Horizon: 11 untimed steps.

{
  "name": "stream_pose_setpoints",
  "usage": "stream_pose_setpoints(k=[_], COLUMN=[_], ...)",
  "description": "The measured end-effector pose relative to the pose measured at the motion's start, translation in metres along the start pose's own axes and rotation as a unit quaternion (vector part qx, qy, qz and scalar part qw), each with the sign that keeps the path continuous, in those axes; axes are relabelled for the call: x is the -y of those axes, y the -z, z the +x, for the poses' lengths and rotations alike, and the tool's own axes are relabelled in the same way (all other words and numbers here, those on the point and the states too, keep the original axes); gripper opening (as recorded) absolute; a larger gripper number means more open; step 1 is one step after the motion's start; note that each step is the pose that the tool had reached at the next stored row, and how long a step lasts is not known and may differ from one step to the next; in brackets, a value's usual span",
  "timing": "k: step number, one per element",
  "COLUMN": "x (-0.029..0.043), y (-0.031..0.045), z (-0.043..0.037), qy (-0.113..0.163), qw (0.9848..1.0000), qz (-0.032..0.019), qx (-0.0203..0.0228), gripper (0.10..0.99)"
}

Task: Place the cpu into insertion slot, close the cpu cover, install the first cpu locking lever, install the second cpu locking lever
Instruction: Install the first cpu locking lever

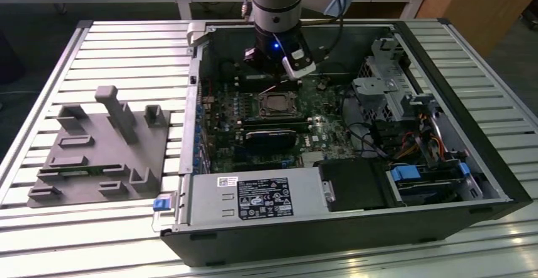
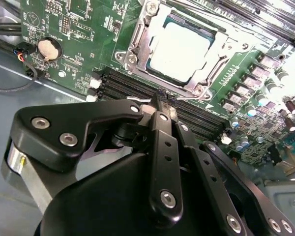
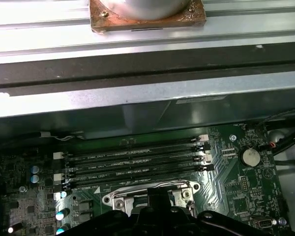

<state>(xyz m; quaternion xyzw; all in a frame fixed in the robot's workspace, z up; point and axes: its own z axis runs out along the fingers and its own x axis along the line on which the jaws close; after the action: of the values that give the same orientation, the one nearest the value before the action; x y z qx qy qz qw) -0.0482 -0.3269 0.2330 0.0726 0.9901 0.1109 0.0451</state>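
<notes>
The cpu point(image 2: 179, 49) lies flat in the insertion slot point(image 2: 194, 24), its pale metal face showing through the cut-out of the cpu cover point(image 2: 137, 44), which lies down around it as a silvery frame. The second wrist view gives this close look, and it also shows the claw point(image 2: 163, 97) with its black fingertips drawn together on nothing. It hangs just off the socket's edge, above the long black memory slots point(image 2: 123, 86). Whether the locking levers are latched I cannot tell. A round coin battery point(image 2: 48, 49) sits on the green board well to one side. The first wrist view looks across the same memory slots toward the grey wall of the computer case point(image 1: 336, 243), with the socket's metal edge just past the claw's dark body. The exterior view gives the setting: the arm point(image 1: 276, 7) reaches down into the open case, which lies on a slatted metal bench point(image 1: 126, 45). A grey moulded fixture point(image 1: 101, 145) sits on the bench at the exterior view's left.
</notes>
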Motion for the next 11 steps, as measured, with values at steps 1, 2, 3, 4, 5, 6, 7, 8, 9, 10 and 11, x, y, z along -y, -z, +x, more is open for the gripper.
stream_pose_setpoints(k=[1,2,3,4,5,6,7,8,9,10,11], x=[0.0000,0.0001,0.0003,0.0005,0.0007,0.0009,0.0011,0.0013,0.0015,0.0016,0.0016], y=[-0.0001,-0.0006,-0.0014,-0.0021,-0.0028,-0.0037,-0.0046,-0.0055,-0.0063,-0.0067,-0.0071], z=[0.0000,0.0001,0.0002,0.0003,0.0004,0.0004,0.0005,0.0006,0.0007,0.0007,0.0007], qy=[0.000,0.000,0.001,0.001,0.002,0.002,0.003,0.004,0.004,0.004,0.004], qw=[1.0000,1.0000,1.0000,1.0000,1.0000,0.9999,0.9999,0.9999,0.9998,0.9998,0.9998], qz=[-0.0001,-0.0004,-0.0010,-0.0012,-0.0016,-0.0020,-0.0024,-0.0029,-0.0032,-0.0033,-0.0034], qx=[0.0001,0.0011,0.0034,0.0061,0.0088,0.0114,0.0139,0.0164,0.0185,0.0194,0.0199], gripper=[0.106,0.106,0.106,0.106,0.106,0.106,0.106,0.106,0.106,0.106,0.106])
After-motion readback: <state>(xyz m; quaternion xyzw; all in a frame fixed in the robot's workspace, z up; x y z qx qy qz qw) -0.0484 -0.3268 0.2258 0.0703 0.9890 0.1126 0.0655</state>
